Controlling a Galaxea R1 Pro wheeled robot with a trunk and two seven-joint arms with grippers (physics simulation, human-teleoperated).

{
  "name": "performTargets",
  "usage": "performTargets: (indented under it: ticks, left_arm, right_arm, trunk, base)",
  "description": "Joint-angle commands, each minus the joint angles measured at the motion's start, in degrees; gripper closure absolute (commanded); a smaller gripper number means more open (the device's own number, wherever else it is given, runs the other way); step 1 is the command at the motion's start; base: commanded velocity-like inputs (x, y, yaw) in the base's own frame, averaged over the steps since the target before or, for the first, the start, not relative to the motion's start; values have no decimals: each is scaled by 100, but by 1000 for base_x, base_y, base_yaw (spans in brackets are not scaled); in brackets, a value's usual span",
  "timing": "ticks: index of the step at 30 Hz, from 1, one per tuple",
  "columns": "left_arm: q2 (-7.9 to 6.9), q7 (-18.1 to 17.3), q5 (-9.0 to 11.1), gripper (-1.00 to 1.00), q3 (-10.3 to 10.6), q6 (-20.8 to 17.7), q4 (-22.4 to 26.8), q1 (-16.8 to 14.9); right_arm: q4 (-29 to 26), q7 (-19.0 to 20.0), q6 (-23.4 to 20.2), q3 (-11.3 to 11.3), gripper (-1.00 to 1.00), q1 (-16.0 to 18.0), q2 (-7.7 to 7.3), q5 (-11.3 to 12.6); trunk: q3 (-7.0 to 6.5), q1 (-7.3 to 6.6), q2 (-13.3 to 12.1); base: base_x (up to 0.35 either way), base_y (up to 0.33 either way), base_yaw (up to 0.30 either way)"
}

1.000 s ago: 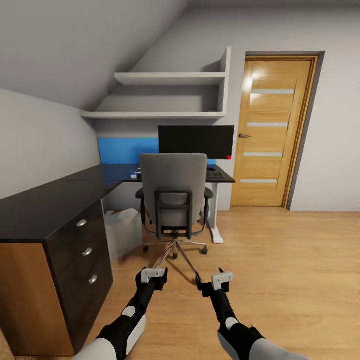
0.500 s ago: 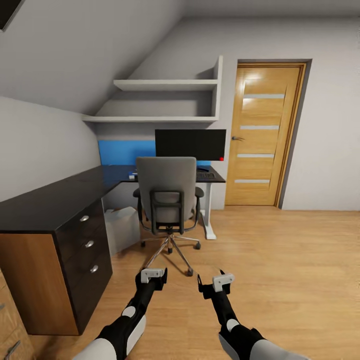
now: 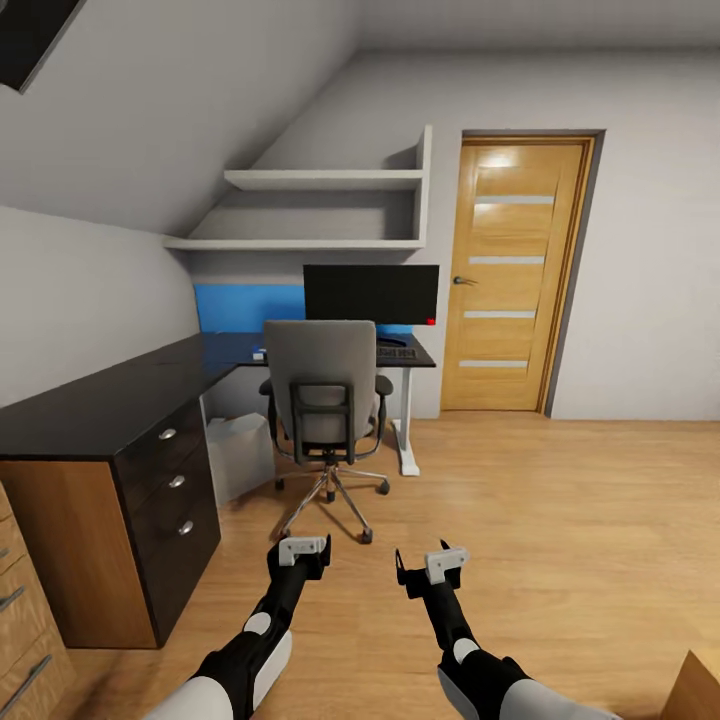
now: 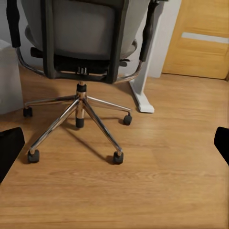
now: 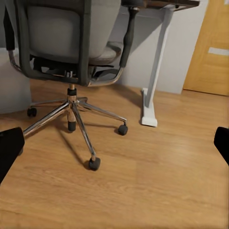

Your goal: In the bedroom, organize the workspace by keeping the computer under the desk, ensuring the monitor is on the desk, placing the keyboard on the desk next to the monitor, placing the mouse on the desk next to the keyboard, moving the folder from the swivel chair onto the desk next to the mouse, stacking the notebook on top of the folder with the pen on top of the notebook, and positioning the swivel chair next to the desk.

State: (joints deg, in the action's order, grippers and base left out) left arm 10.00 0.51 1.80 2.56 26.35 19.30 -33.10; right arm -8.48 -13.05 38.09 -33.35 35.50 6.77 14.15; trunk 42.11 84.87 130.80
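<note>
The swivel chair stands with its grey back toward me, pushed up to the black L-shaped desk; its seat is hidden behind the back. On the desk stands the monitor, with the keyboard in front of it and a small blue-and-white item to the left. The light grey computer sits under the desk. My left gripper and right gripper hang open and empty above the floor, short of the chair's chrome base.
A dark three-drawer unit carries the near end of the desk, and a white desk leg stands right of the chair. A wooden door is at the back right. A light-wood dresser sits at the near left.
The whole view has pulled back, so the chair, desk and door look smaller and farther off. Both arms keep the same pose, grippers open.
</note>
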Motion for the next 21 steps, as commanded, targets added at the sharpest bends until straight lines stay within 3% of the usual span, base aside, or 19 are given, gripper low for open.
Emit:
performTargets:
  ticks: [1,21]
  left_arm:
    - [0,6,20,-100,13,19,-5,-4]
    - [0,17,33,-100,-4,12,-5,-4]
  right_arm:
    - [7,-31,15,-49,-100,4,0,35]
    - [13,-31,14,-49,-100,7,3,35]
  trunk:
    - [-12,-23,-39]
    - [-371,-462,-841]
  base:
    - [95,54,0]
    - [93,9,0]
